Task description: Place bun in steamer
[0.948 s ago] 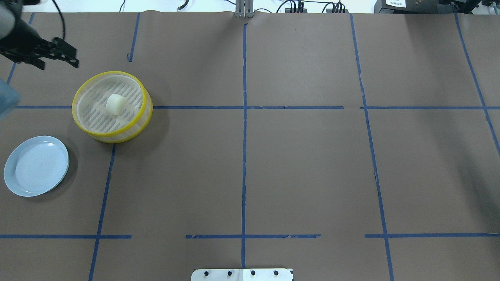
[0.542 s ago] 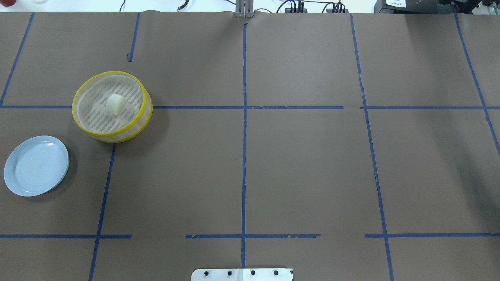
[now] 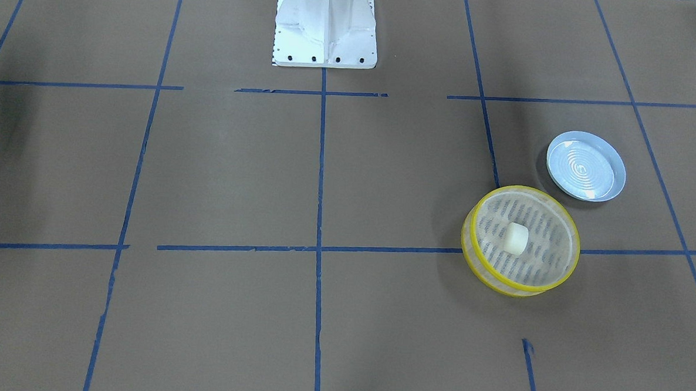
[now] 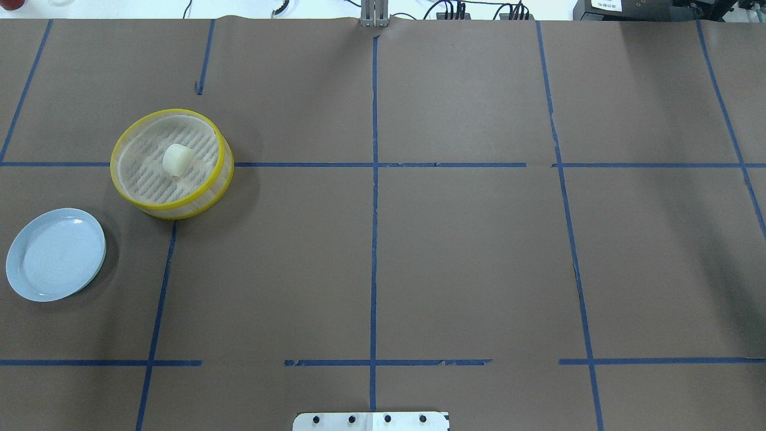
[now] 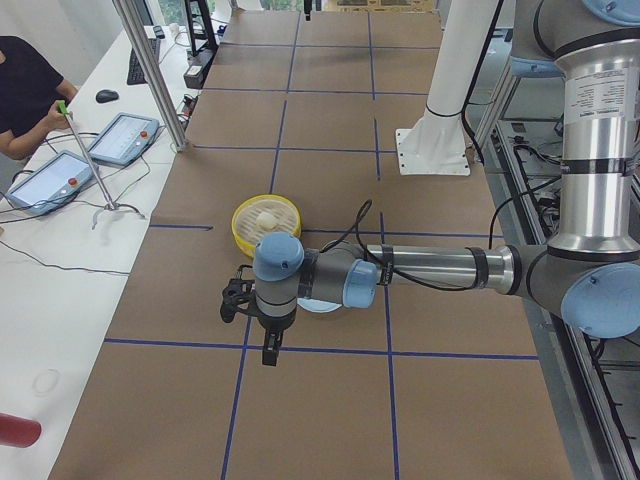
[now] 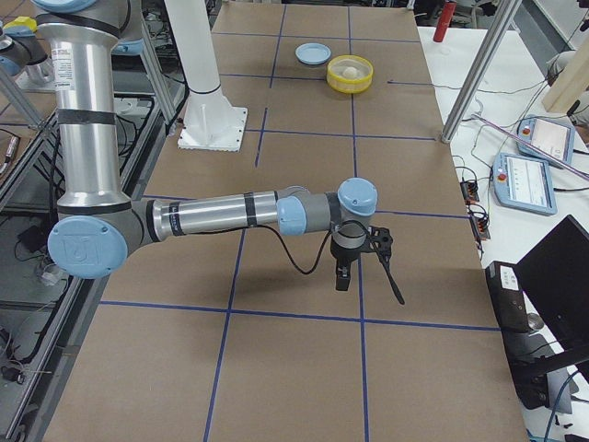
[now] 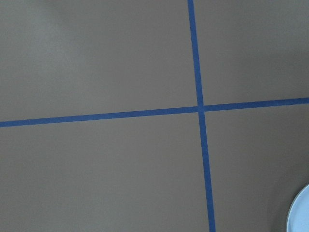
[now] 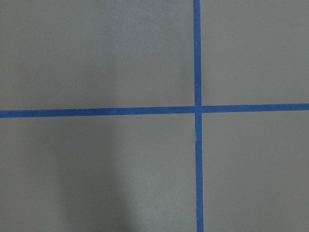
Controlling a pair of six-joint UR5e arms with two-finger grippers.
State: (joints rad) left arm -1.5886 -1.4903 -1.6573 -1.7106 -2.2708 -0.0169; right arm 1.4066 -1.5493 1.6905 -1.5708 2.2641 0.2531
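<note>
The cream-white bun (image 4: 178,160) lies inside the yellow-rimmed steamer (image 4: 198,200) at the table's left, near the middle of its mesh floor. It also shows in the front-facing view (image 3: 516,237), in the steamer (image 3: 497,283). No gripper shows in the overhead or front-facing view. In the exterior left view my left gripper (image 5: 250,335) hangs above the table, well short of the steamer (image 5: 240,225). In the exterior right view my right gripper (image 6: 368,285) hangs far from the steamer (image 6: 351,85). I cannot tell whether either is open or shut.
An empty pale blue plate (image 4: 55,254) sits left of the steamer toward the robot; its edge shows in the left wrist view (image 7: 301,215). Blue tape lines cross the brown table cover. The robot's white base (image 3: 325,24) stands at the middle of the table's edge. An operator's stand (image 5: 95,180) is beside the table.
My left gripper, at the overhead view's upper left 0.9 s ago, has moved out of that view. The bun, steamer and plate have not moved.
</note>
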